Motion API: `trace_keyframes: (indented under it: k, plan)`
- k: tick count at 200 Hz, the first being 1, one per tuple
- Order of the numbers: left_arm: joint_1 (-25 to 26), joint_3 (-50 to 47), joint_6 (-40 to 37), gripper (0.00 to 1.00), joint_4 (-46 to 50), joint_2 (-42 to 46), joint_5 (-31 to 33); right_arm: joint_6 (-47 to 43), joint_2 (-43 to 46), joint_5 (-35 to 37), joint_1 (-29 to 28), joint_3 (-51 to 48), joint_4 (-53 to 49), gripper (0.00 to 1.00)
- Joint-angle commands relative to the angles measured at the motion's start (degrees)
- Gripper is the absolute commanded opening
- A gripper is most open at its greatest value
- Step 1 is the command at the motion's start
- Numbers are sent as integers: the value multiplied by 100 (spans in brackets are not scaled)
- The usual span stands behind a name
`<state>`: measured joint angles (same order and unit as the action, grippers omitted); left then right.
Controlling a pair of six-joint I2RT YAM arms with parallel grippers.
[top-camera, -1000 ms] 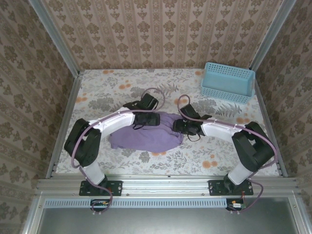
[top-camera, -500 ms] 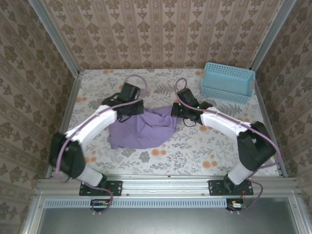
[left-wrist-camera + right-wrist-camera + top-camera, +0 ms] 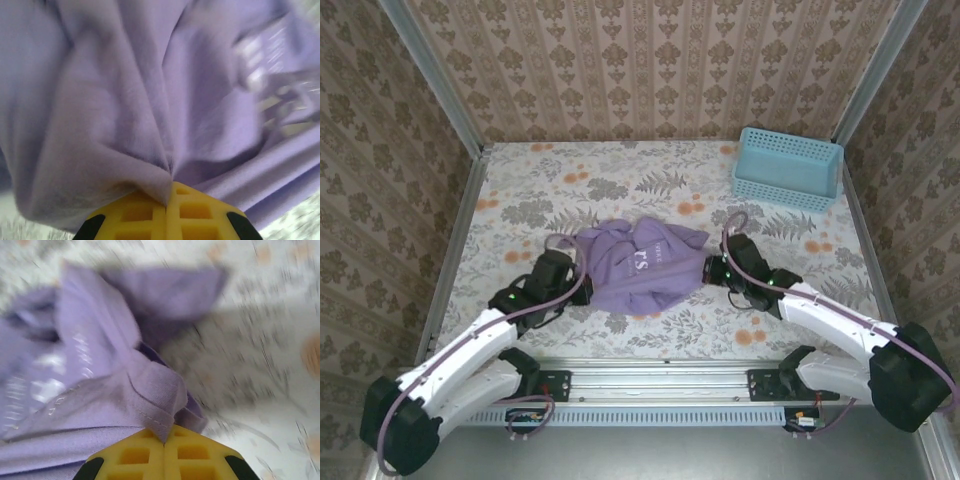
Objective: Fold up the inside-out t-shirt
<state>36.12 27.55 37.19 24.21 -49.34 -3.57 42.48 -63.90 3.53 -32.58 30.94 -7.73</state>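
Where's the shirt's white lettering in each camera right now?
Top external: white lettering mid-shirt, near table centre.
Left wrist: lettering blurred, upper right.
Right wrist: lettering at left edge.
Shared landmark: floral table cover around the t-shirt.

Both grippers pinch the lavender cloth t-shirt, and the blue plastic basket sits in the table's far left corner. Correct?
No: the top external view shows the light blue slotted plastic basket in the far right corner. The rest holds.
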Motion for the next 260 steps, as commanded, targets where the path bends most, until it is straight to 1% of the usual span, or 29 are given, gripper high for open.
trace_keyframes:
  k: [1,14,24,53,60,74,82,85,102,110,120,135,147,161,170,211,220,229,234,250,260]
  plan:
    - [3,174,247,0,-121,-118,-82,241,73,10,32,-79,207,0]
    - [18,440,116,0,-166,-283,-55,107,45,-85,-30,209,78,0]
    - [25,719,-5,0,-132,-454,27,-30,-23,-19,-101,532,-107,0]
    - [-23,1540,-295,0,180,-1021,627,-347,-572,268,-144,1492,-456,0]
    - [-78,1674,-309,5,292,-1143,813,-428,-778,362,-137,1733,-529,0]
    - [-241,1880,-268,23,591,-1435,1185,-553,-1289,532,-79,2226,-749,0]
    - [-341,1999,-219,30,843,-1641,1367,-590,-1538,560,-16,2481,-844,0]
    - [-368,2053,-217,32,943,-1726,1426,-596,-1766,559,6,2581,-869,0]
    - [-312,2384,-279,49,1495,-2122,1773,-630,-2387,489,91,3009,-897,0]
    - [-138,2498,-354,58,1623,-2175,1926,-639,-2611,420,94,3189,-905,0]
    - [246,2544,-493,68,1572,-2098,2072,-651,-2794,347,95,3354,-882,0]
    - [985,2547,-810,76,1287,-1913,2176,-627,-2865,347,94,3432,-812,0]
    - [1551,2578,-1098,78,1034,-1906,2168,-634,-2876,363,94,3464,-766,0]
    - [1997,2659,-1316,79,844,-2072,2126,-644,-2880,359,94,3505,-756,0]
    - [2112,2673,-1366,81,730,-2234,2047,-648,-2889,288,94,3541,-748,0]
    - [2116,2597,-1554,83,153,-3005,1585,-552,-2752,-33,85,3529,-618,0]
    - [2074,2694,-1530,84,199,-3260,1605,-537,-2697,-75,86,3516,-594,0]
    - [1967,2867,-1390,84,443,-3536,1675,-530,-2642,-98,85,3507,-589,0]
    - [1876,2967,-1288,81,580,-3679,1745,-528,-2616,-101,77,3501,-586,1]
    - [1611,3034,-1183,64,638,-3876,1729,-566,-2563,-37,76,3479,-596,2]
    - [1538,2996,-1194,51,517,-3806,1713,-599,-2564,85,76,3450,-615,2]
